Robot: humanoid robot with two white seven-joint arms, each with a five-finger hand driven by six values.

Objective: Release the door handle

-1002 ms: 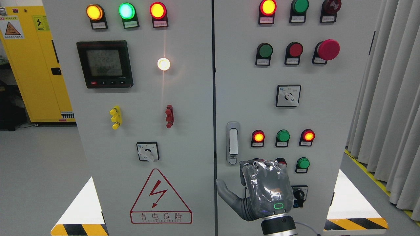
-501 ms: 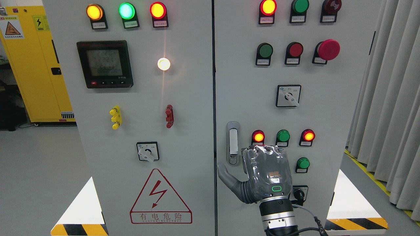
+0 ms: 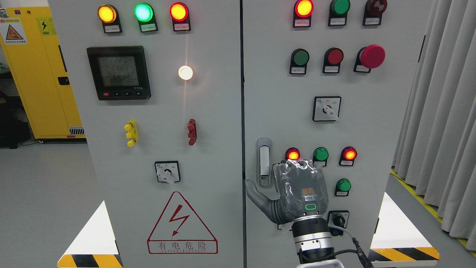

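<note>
Door handle (image 3: 264, 162) free, right hand (image 3: 297, 191) just beside, thumb spread

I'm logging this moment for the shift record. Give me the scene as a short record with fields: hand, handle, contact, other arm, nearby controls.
hand: right hand, back toward the camera, thumb spread out to the left
handle: door handle, upright, on the right cabinet door
contact: hand sits lower right of the handle, not wrapped around it; touching cannot be told
other arm: left not in view
nearby controls: green button right of the hand; key switch by the wrist
</note>
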